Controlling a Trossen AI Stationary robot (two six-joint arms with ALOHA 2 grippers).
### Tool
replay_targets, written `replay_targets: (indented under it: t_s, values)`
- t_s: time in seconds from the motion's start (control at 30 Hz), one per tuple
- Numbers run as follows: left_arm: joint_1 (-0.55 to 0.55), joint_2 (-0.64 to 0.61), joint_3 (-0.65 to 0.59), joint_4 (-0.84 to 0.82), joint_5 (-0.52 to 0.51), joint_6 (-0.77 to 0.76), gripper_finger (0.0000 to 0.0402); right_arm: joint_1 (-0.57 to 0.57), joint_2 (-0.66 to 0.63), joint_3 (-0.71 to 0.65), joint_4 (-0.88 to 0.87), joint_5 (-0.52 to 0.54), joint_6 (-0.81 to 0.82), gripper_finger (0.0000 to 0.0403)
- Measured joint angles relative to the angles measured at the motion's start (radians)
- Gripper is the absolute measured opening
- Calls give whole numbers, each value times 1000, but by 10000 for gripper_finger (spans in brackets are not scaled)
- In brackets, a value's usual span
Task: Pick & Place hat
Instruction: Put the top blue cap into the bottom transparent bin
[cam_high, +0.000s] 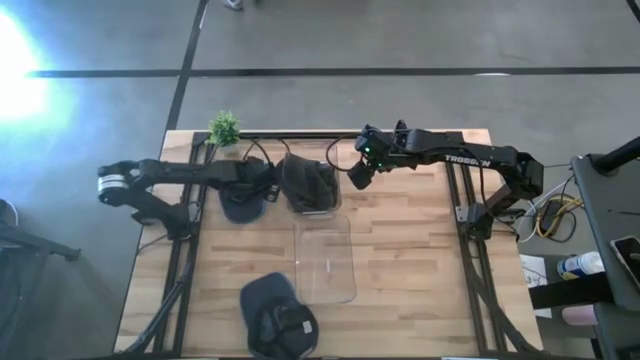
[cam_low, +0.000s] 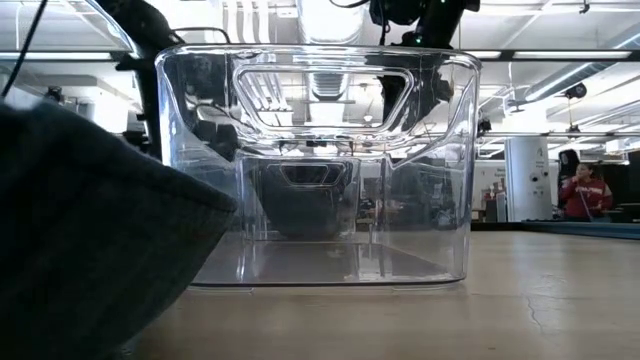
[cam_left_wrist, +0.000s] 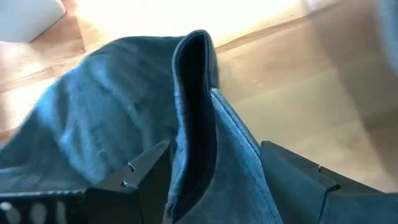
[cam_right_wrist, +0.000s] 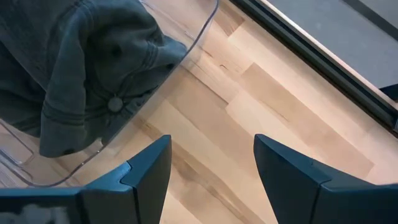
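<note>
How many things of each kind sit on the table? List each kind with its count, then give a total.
Hats: 3: one between the left gripper's fingers, one in the far bin, one at the near edge.
Clear bins: 2, counting the empty one.
Plants: 1.
Total: 6.

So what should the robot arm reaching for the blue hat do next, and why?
Probably close its fingers on the hat. The left gripper is still part open around the dark blue cloth hat, which still seems to lie on the wooden table, beside the clear plastic bin that already holds a dark hat.
</note>
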Motion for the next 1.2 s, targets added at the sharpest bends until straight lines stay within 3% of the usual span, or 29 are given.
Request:
replay_targets:
  t_s: [0.17,0.4,0.57,1.2]
  values:
    - [-1,58,0,38,-39,20,236,0,-4,0,0,0,0,224]
    - [-20,31,35,31,15,1,236,0,-5,0,-1,0,16,224]
    - [-22,2,30,27,-46,-6,236,-1,-5,0,-1,0,15,224]
    - [-17,102,-9,43,-94,-34,236,-5,-5,-5,-2,8,19,224]
